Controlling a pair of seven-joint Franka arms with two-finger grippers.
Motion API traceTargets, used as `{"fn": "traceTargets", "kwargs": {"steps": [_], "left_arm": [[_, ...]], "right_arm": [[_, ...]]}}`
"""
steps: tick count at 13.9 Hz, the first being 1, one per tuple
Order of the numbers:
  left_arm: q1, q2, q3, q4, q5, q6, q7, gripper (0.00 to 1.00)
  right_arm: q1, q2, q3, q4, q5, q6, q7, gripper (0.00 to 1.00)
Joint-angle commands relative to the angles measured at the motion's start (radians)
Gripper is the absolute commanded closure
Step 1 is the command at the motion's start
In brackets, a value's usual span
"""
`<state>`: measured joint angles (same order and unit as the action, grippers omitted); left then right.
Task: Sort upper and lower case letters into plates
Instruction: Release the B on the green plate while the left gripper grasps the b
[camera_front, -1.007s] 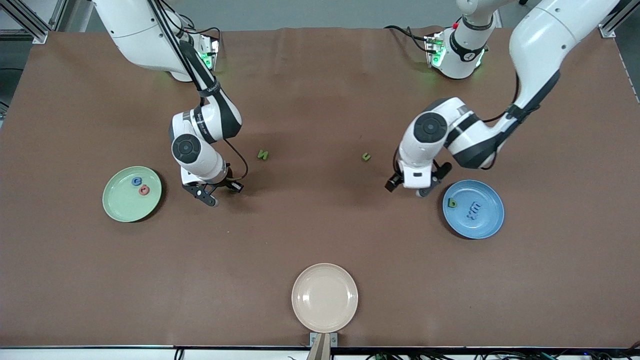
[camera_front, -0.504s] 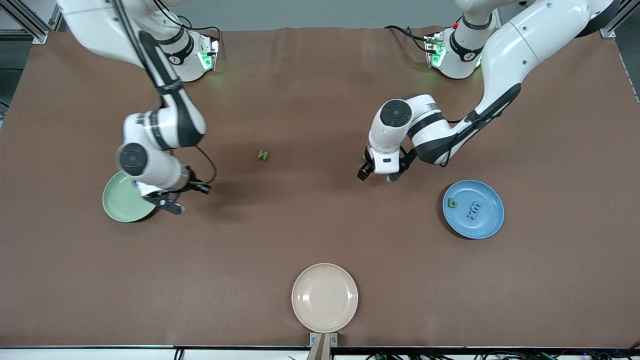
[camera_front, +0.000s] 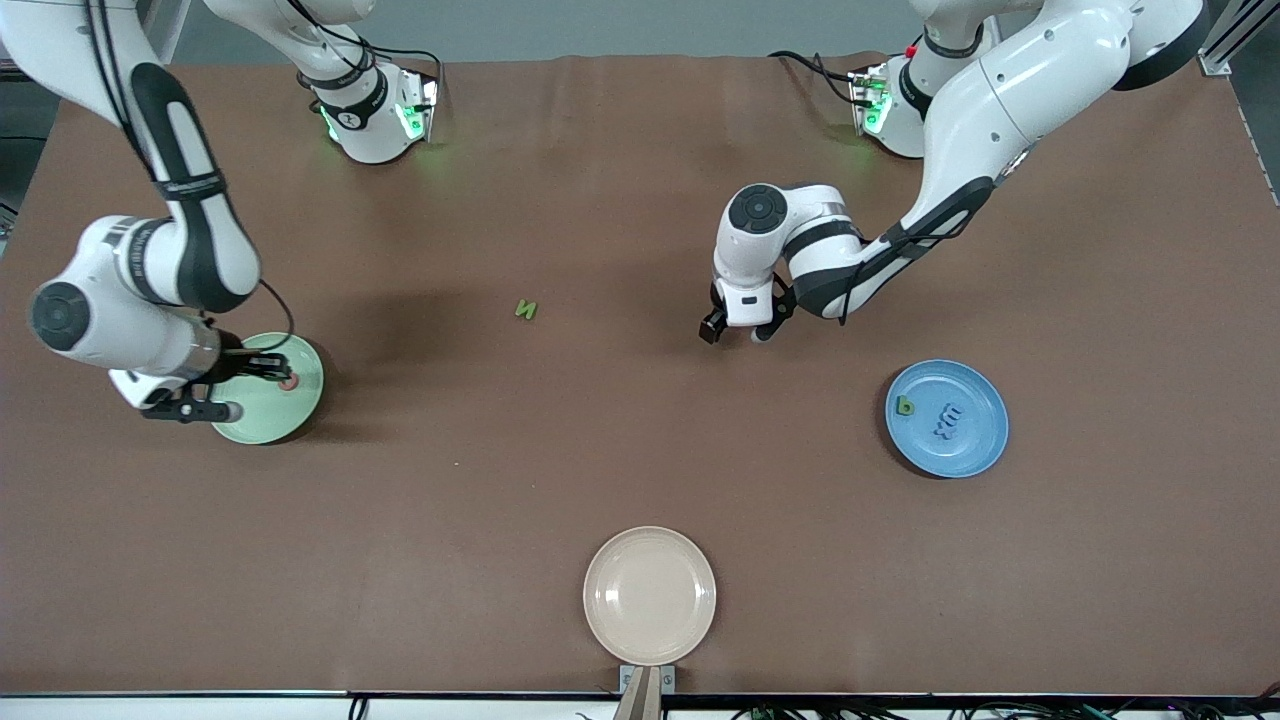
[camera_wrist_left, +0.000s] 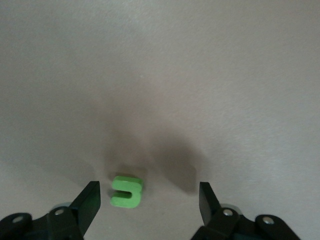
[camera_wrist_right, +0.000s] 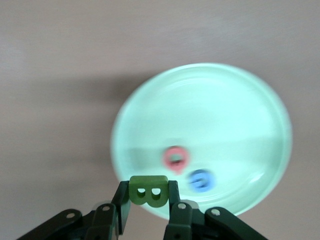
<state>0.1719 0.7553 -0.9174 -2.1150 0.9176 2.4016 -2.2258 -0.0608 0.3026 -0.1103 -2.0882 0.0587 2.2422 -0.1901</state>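
While both arms are at work, the front view lists: right gripper (camera_front: 205, 395) over the edge of the mint green plate (camera_front: 290, 415); left gripper (camera_front: 735, 330) low over the table near its middle; blue plate (camera_front: 975, 455) toward the left arm's end, holding a green letter (camera_front: 905, 405) and blue letters (camera_front: 945, 422); one loose green letter (camera_front: 526, 310) on the table between the arms; cream plate (camera_front: 650, 596) nearest the camera, unused.

Left wrist view: jaws spread wide, nothing held; small green letter (camera_wrist_left: 127, 191) lying on the table between the fingertips (camera_wrist_left: 90, 199), nearer one than the other, touching neither.

Right wrist view: jaws clamped on a green letter B (camera_wrist_right: 148, 190), over the plate's rim; red letter (camera_wrist_right: 175, 158) and blue letter (camera_wrist_right: 200, 180) lie inside.

Step in hand, by judgement: delivery on the right, pick-up on the left. Next: right advances over the dish's floor and releases; left centres, descends, closes.
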Motion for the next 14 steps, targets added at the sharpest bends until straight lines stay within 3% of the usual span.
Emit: {"fn": "traceTargets", "kwargs": {"steps": [1,4,9,12,13,14], "left_arm": [[0.011,-0.028,0.006,-0.033,0.021,0.018,-0.023,0.14],[0.011,-0.027,0.006,-0.037,0.023,0.018,-0.029,0.2],[0.005,-0.027,0.005,-0.039,0.023,0.014,-0.029,0.32],[-0.006,-0.027,0.005,-0.039,0.023,0.008,-0.038,0.61],[-0.006,-0.027,0.005,-0.037,0.023,0.008,-0.037,0.75],[-0.005,-0.03,0.005,-0.036,0.023,0.008,-0.037,0.87]], "right_arm": [[-0.095,0.038,0.02,-0.015,-0.013,0.062,-0.103,0.81],[-0.136,0.11,0.02,-0.02,-0.013,0.163,-0.126,0.8],[-0.136,0.145,0.02,-0.036,-0.011,0.229,-0.126,0.78],[-0.136,0.145,0.021,-0.041,-0.011,0.231,-0.126,0.71],[-0.136,0.144,0.021,-0.041,-0.01,0.228,-0.124,0.59],[-0.129,0.141,0.021,-0.041,-0.01,0.221,-0.115,0.2]]}}
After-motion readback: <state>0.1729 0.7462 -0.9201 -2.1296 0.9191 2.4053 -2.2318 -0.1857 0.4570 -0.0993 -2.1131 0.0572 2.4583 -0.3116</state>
